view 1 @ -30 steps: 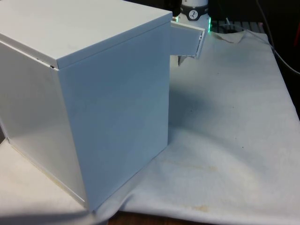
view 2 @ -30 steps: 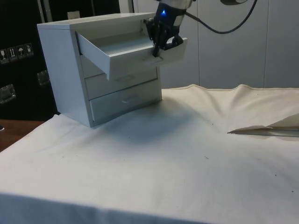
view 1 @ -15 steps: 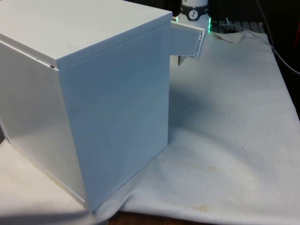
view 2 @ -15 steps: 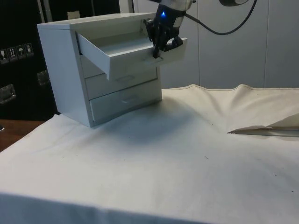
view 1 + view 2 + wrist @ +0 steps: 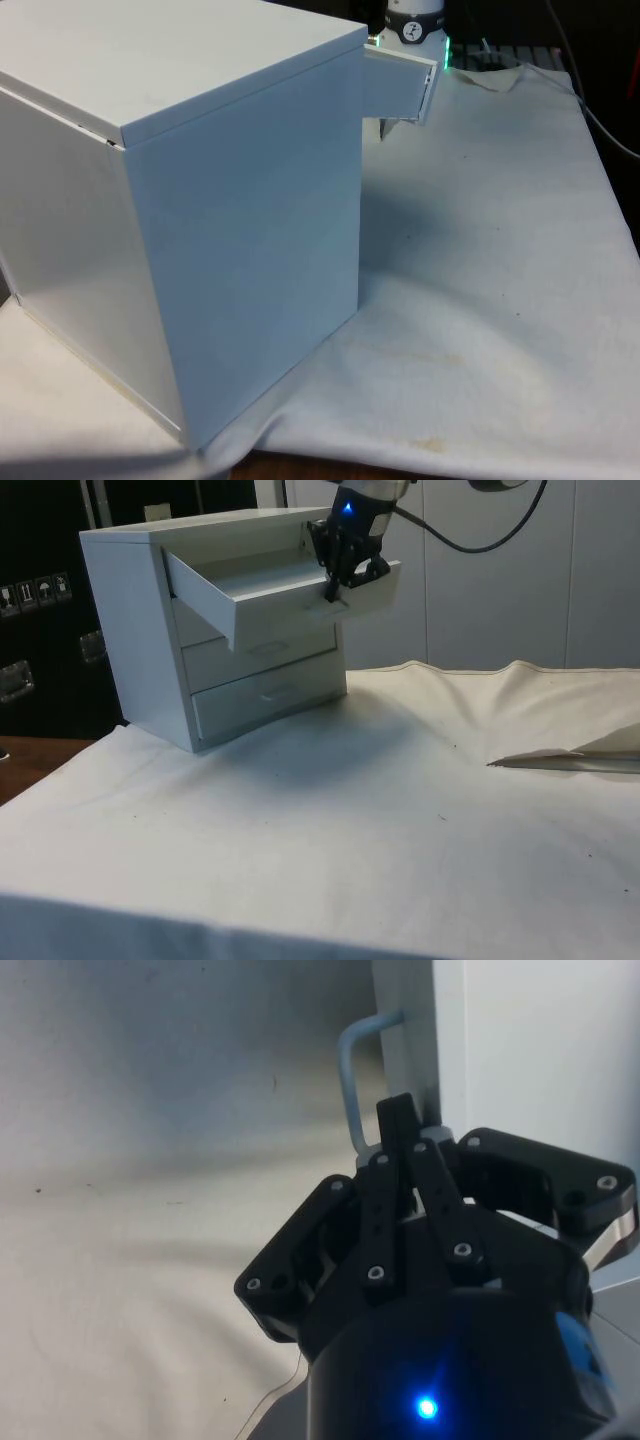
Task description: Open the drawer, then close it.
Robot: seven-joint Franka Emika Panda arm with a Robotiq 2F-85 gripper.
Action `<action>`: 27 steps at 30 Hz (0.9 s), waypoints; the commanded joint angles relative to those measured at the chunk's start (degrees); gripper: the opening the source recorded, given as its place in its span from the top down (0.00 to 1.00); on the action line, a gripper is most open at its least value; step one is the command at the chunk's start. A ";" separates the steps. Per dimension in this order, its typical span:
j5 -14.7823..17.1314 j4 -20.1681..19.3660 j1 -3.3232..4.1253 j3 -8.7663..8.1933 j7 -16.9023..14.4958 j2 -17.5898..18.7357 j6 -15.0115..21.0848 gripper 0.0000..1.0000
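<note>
Top drawer [image 5: 275, 590] of the chest [image 5: 160, 630] stands pulled out — pincer [image 5: 335, 588] clenched on its handle [image 5: 358, 1085].

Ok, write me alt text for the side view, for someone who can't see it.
A white chest of drawers stands on a table under a white cloth, its top drawer pulled well out. The robot's black claw is at that drawer's front panel, by the handle. The three lower drawers are shut, and dark cabinets stand behind.
</note>
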 commanded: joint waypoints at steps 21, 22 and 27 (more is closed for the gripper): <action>-1.43 1.72 -0.52 0.40 0.86 -0.57 -1.15 1.00; 0.00 0.80 0.00 0.06 0.06 -0.52 -0.97 1.00; -1.15 2.29 -0.40 0.40 0.57 -0.63 -1.43 1.00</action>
